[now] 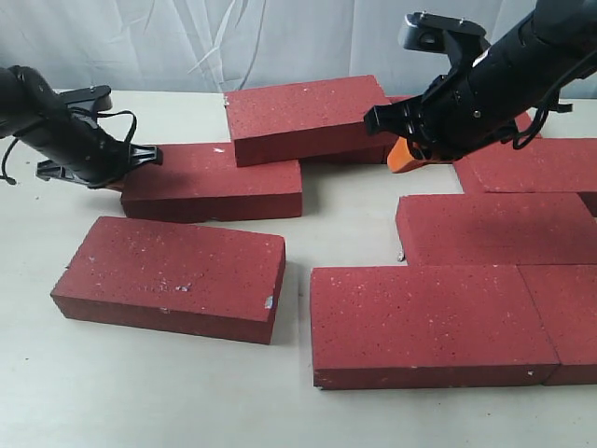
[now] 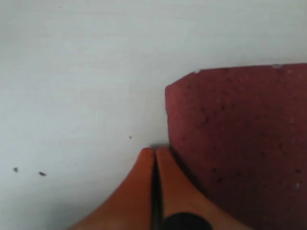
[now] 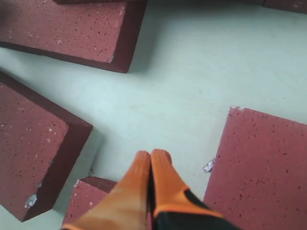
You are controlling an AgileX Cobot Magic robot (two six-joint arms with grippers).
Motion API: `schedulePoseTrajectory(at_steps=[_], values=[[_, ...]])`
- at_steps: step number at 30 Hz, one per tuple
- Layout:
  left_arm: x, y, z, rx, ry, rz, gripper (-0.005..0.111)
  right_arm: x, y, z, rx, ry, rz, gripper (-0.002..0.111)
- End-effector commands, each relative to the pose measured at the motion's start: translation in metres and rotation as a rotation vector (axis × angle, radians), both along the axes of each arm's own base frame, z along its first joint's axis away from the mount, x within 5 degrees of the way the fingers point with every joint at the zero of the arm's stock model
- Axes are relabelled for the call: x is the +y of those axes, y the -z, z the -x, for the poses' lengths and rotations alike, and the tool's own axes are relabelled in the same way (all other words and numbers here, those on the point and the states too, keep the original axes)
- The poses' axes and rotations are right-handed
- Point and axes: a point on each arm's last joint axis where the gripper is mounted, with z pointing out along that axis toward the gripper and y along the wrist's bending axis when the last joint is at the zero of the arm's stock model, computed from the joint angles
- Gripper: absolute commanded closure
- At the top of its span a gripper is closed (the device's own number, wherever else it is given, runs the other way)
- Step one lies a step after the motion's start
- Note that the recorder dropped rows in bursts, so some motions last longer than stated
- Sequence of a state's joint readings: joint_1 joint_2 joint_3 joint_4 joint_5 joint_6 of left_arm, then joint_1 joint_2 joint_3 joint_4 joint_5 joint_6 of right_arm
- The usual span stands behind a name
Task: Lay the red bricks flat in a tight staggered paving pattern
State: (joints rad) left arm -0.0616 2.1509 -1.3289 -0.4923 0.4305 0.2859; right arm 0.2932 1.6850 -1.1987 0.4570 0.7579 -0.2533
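Red bricks [image 1: 429, 322] lie on white table [image 1: 140, 392], most flat, gaps between. Tilted brick [image 1: 308, 117] at back, lapped over neighbour [image 1: 215, 182]. Left gripper [image 2: 154, 152]: fingers pressed together, empty, tips at neighbour's end farthest from tilted brick. Right gripper [image 3: 151, 155]: pinched closed, empty, just beside tilted brick's opposite end.

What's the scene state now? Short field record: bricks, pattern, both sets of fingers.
bricks: at least seven red bricks on the table
laid: right side, flat, rows staggered, small gaps
loose: front-left brick apart; rear brick resting on others
left fingers: shut, empty, at end of mid-left brick
right fingers: shut, empty, above gap between bricks
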Motion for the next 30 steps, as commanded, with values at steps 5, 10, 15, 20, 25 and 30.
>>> schedulePoseTrajectory(at_steps=[5,10,15,20,25,30], values=[[-0.007,0.004,0.002,0.026,0.015,0.075,0.107,-0.002,-0.005,-0.002,-0.022,0.012,-0.01,0.109],[-0.012,0.003,0.002,0.007,0.056,0.094,0.107,-0.001,-0.005,-0.002,-0.021,0.012,-0.012,0.109],[-0.028,0.002,0.003,-0.012,0.125,0.096,0.107,-0.001,-0.005,-0.002,-0.021,0.012,-0.012,0.109],[-0.041,0.001,0.005,-0.024,0.159,0.1,0.107,-0.001,-0.005,-0.002,-0.02,0.015,-0.018,0.109],[-0.043,0.001,0.005,-0.031,0.177,0.095,0.107,-0.001,-0.005,-0.001,-0.018,0.014,-0.018,0.109],[-0.027,-0.01,0.003,-0.044,0.146,0.083,0.107,-0.001,-0.005,-0.001,-0.014,0.013,-0.017,0.109]])
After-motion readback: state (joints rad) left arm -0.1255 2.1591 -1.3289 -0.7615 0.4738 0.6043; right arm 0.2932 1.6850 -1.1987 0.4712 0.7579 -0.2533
